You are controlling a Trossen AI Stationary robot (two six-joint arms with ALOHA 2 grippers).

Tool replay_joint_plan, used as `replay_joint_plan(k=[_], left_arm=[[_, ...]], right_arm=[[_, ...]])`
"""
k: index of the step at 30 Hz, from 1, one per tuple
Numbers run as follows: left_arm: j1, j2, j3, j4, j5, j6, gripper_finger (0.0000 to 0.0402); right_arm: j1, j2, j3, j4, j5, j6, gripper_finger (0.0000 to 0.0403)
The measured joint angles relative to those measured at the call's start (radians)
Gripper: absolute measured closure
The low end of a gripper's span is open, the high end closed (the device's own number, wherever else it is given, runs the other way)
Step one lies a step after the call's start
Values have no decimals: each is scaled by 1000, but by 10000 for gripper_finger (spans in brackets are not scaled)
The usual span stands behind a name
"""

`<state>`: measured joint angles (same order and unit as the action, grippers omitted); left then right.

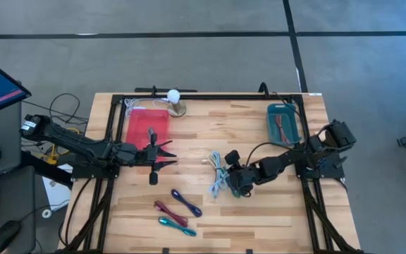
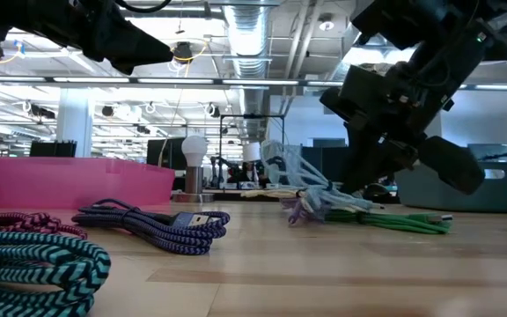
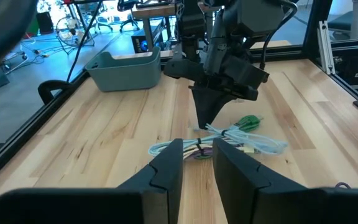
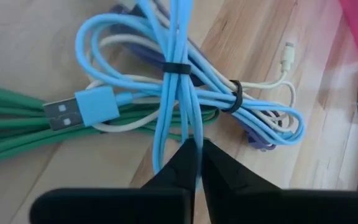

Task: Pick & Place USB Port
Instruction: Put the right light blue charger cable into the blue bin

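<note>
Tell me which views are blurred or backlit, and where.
Low view: the near teal cable is out of focus and the right pincer is a dark shape against bright ceiling lights. Right wrist view: the light blue cable is sharp, the pincer's own fingers blurred.

You are in an open-plan lab: exposed ceiling ducts [image 2: 252, 35], strip lighting, rows of workstations behind the wooden table [image 1: 259, 204].
</note>
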<state>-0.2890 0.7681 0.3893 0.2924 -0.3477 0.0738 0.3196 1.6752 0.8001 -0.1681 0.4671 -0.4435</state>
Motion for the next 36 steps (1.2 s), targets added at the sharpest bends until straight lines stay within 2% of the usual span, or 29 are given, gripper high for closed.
replay_joint_plan(k=[10,17,21,27,36], left_arm=[[0,0,0,0,0,0,315],[0,0,0,0,0,0,315],[0,0,0,0,0,0,315],[0,0,0,-1,0,0,315],[0,0,0,-5,0,0,315]], right_arm=[[39,-49,0,-7,15,24,400],[20,-208,0,-15,36,115,401],[-16,-332,0,-61,89,208,402],[-78,-524,1,-282,214,406,402],[-175,-722,1,-717,275,820,403]])
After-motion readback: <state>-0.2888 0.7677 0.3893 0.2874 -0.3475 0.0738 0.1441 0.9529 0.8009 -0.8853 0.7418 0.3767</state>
